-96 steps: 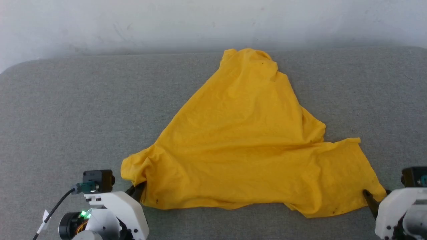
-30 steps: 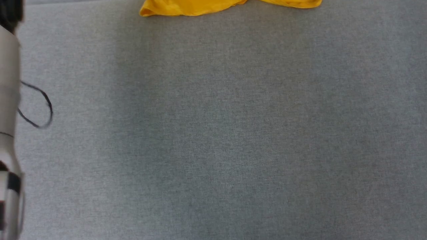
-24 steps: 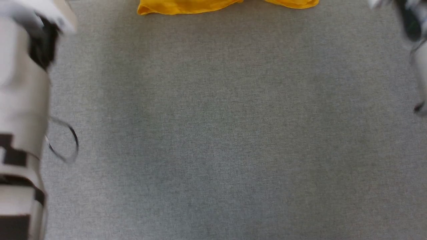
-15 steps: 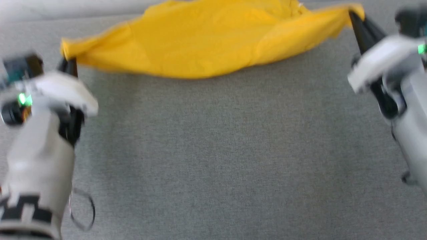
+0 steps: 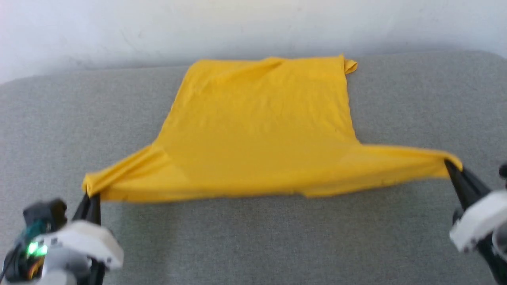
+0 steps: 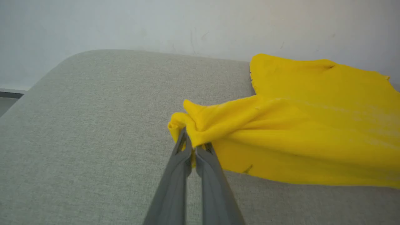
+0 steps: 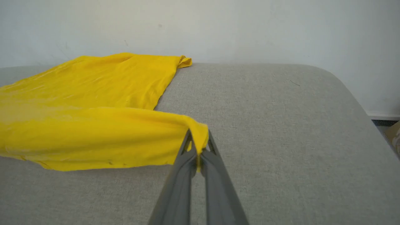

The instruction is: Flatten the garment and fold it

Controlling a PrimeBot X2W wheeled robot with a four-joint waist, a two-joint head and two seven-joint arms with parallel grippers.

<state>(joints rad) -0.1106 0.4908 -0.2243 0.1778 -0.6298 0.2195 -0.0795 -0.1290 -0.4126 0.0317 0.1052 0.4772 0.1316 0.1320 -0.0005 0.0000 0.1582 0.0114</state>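
As I read the head view, the garment [image 5: 261,130] lies spread on the desk [image 5: 253,241], with its far edge close to the desk's rear edge, below the wall [image 5: 237,27].

Garment, material: thin, soft, mustard-yellow fabric, matte, finely wrinkled. Both wrist views show a few tiny dark specks near the near hem.

Garment, shape: a broad, roughly rectangular panel lies flat at the rear. Toward me it widens into two tapering wings, one running left and one right. The far right corner is curled up into a small flap.

Left gripper [image 5: 90,196]: closed on the near left corner of the garment. In the left wrist view its two long dark grey fingers meet at the tips, with cloth bunched in a rumpled knot over and between them.

Right gripper [image 5: 449,164]: closed on the near right corner. In the right wrist view the cloth is pinched between the fingers and drapes over the tips in one smooth fold.

Between the two grippers the near hem is drawn almost straight. The wings appear raised slightly off the desk at the grip points.

Desk: grey woven covering, even coarse weave, rounded corners. Wall: pale, smooth, faintly scuffed.
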